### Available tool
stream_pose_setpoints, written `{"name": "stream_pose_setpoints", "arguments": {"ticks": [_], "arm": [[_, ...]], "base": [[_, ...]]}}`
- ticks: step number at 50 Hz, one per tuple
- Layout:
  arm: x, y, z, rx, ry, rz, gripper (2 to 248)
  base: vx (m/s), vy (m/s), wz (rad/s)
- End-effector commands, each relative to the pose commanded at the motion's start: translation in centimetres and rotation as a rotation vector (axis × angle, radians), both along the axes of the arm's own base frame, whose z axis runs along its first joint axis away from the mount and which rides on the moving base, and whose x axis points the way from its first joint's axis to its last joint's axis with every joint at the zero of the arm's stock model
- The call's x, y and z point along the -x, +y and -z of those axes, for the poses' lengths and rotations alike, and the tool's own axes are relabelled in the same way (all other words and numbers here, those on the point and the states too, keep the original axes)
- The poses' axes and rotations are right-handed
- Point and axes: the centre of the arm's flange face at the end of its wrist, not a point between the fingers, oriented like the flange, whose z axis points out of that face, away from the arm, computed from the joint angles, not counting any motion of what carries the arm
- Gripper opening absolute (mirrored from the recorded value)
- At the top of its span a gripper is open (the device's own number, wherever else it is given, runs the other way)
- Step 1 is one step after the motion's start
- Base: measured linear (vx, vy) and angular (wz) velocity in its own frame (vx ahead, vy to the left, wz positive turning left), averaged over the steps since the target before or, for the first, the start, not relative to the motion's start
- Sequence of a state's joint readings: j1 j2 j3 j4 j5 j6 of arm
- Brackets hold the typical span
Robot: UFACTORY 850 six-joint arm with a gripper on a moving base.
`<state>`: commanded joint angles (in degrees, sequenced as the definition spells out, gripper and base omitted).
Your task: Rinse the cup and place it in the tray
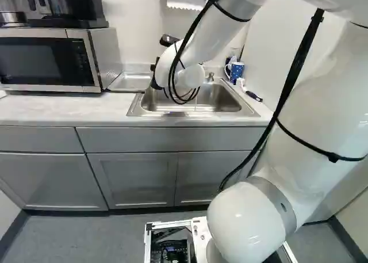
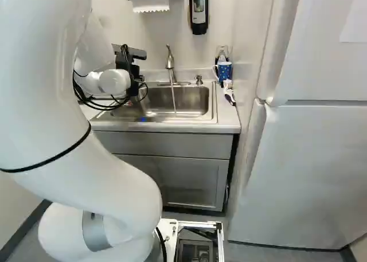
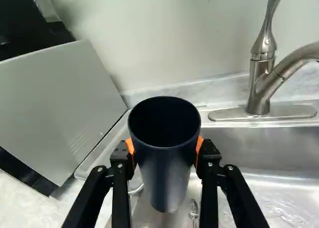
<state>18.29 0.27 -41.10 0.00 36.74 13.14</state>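
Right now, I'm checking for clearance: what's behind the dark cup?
Parts of the metal tray, sink and wall show past the cup; what lies directly behind its body is covered.

Cylindrical cup [image 3: 167, 180], plain dark navy; rectangular metal tray [image 1: 131, 83], silver; handled mug [image 2: 225, 71], blue with white flecks; slab countertop [image 1: 57, 110], white, marbled grey; panelled cabinet doors [image 1: 135, 179], plain grey.

Legible text: none.
Microwave [image 1: 107, 56], control panel [image 1: 81, 61]: small marks, too fine to read.
Wall dispenser [image 2: 199, 10]: face markings, too small to read.
Blue mug [image 2: 225, 71]: white marks, cannot tell whether lettering.
Refrigerator [image 2: 321, 159], pale sheet [image 2: 354, 21]: content unreadable.
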Motion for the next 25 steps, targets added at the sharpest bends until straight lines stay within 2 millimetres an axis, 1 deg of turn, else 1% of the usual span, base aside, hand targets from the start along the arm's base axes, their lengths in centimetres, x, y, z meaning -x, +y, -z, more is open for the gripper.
{"name": "stream_pose_setpoints", "arguments": {"ticks": [21,25], "arm": [[0.00,0.00,0.00,0.205,-0.068,-0.046,125],[0.00,0.00,0.00,0.223,-0.074,-0.049,125]], "base": [[0.000,0.000,0.000],[0.000,0.000,0.000]]}}
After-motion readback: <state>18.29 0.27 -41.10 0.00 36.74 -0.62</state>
